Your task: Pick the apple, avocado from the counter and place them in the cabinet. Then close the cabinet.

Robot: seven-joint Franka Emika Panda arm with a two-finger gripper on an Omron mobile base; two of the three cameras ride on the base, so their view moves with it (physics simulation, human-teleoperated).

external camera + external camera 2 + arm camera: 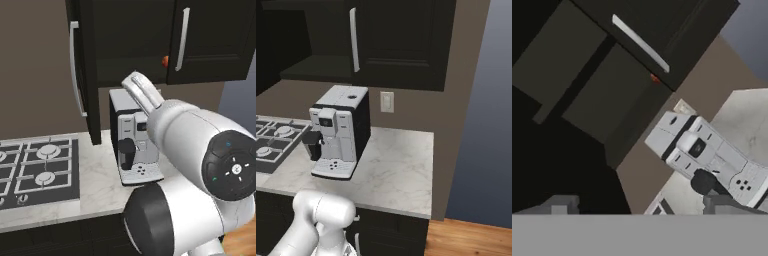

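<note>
A: Left to right. Hob [37, 172] cut off at the left edge. Cabinet [210, 40] above: left door [82, 75] swung open, edge-on; right door shut.

B: Apple?

A: A small red-orange speck [164, 61] inside the cabinet, at the shut door's edge, mostly hidden. The hand view shows the same red dot [654, 78], too small to make out.

B: Avocado?

A: Can't make it out. The arm's white bulk hides the counter [97, 187] right of the coffee machine [132, 142].

B: Gripper?

A: Two grey fingertips [559, 205] rise at the hand view's bottom corners, far apart, nothing between them. Spread wide.

B: Right side?

A: Bare counter [398, 170] ends at a wall with a switch [386, 102].
</note>
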